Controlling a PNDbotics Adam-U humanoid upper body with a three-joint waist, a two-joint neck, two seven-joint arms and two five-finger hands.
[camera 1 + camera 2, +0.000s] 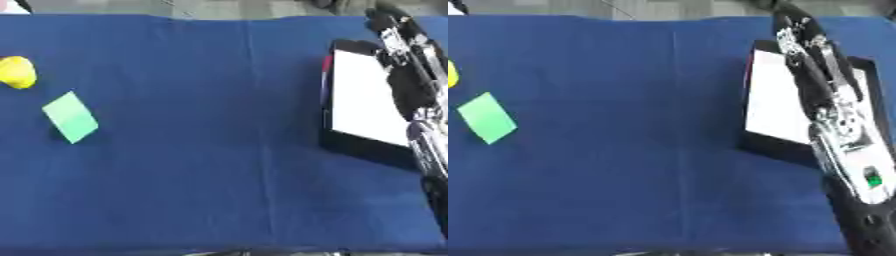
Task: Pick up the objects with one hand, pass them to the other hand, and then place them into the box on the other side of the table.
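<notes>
Flat green card (70,117) beside rounded yellow object (17,72); right hand (802,42) state unclear.

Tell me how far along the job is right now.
Nothing looks delivered: the box shows only its white floor. The right hand reaches over it, apparently holding nothing. The yellow object and green card still lie on the blue cloth's left side.

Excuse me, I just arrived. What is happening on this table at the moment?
The robot's right arm is stretched over the black box with a white bottom, on the right side of the blue table. Its right hand is near the box's far edge and seems to hold nothing. A green card and a yellow object lie untouched on the left side. The left hand is not visible.
</notes>
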